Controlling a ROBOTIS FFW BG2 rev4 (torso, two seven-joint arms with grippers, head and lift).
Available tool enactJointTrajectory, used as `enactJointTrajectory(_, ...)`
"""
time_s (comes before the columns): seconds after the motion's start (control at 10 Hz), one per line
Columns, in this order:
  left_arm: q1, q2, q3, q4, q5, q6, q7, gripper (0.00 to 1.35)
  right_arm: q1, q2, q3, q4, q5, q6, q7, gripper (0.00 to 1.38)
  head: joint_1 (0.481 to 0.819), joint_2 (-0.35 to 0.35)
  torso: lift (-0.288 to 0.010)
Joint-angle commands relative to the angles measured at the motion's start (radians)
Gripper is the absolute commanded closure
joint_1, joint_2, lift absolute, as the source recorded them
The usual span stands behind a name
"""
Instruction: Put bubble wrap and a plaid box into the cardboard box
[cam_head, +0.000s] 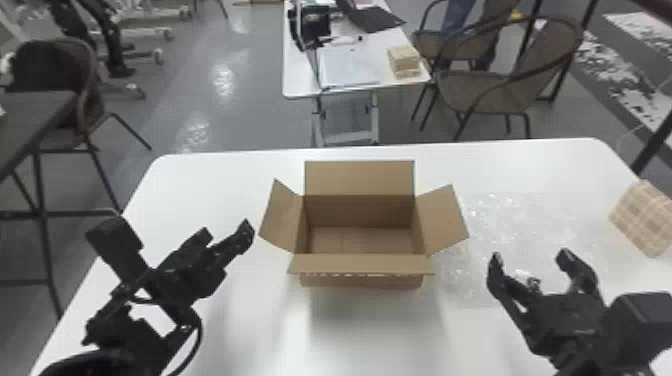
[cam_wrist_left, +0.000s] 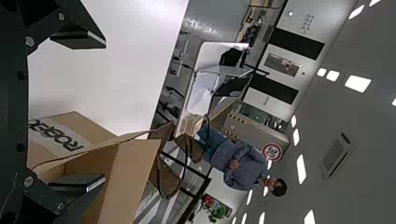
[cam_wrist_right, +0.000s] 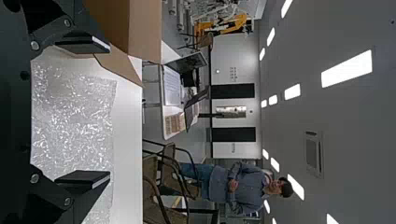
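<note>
Left gripper (cam_head: 226, 233), at nine o'clock from the carton in the head view, is angled inward on an arm rising from the bottom edge; its two fingers stand wide apart, with nothing held. Right gripper (cam_head: 530, 255), at about half past three, points toward eleven o'clock over the near part of the wrap; its fingers are likewise spread and hold nothing. White tabletop (cam_head: 250, 320) runs between the arms at six o'clock from the carton. Cardboard box (cam_head: 362, 281) sits upright with all four flaps opened outward; its nine o'clock flap has little visible margin to the left fingertips. Bubble wrap (cam_head: 525, 220) lies flat at three o'clock, outside the box, reaching up beside the right flap. Plaid box (cam_head: 642, 217) is farther out at three o'clock, near the table's right edge and partly cut off by the view. Tabletop continues behind the carton to the far edge at twelve, where a second table (cam_head: 300, 85) stands beyond.
</note>
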Motion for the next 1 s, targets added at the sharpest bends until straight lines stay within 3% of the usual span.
enactJointTrajectory(0.0, -0.032, -0.003, -0.01, 0.039, 0.039, 0.023, -0.014, 0.28, -0.006, -0.001, 0.003, 0.005, -0.001, 0.0, 0.003, 0.32, 0.695, 0.083, -0.104)
enactJointTrajectory(0.7, -0.103, 0.0, -0.09, 0.136, 0.101, 0.047, -0.061, 0.28, -0.017, -0.001, 0.004, 0.014, -0.008, 0.0, 0.017, 0.32, 0.695, 0.0, -0.104)
enactJointTrajectory(0.9, -0.107, 0.0, -0.094, 0.145, 0.099, 0.035, -0.061, 0.4, -0.018, -0.001, 0.004, 0.014, -0.01, 0.0, 0.019, 0.32, 0.695, -0.004, -0.104)
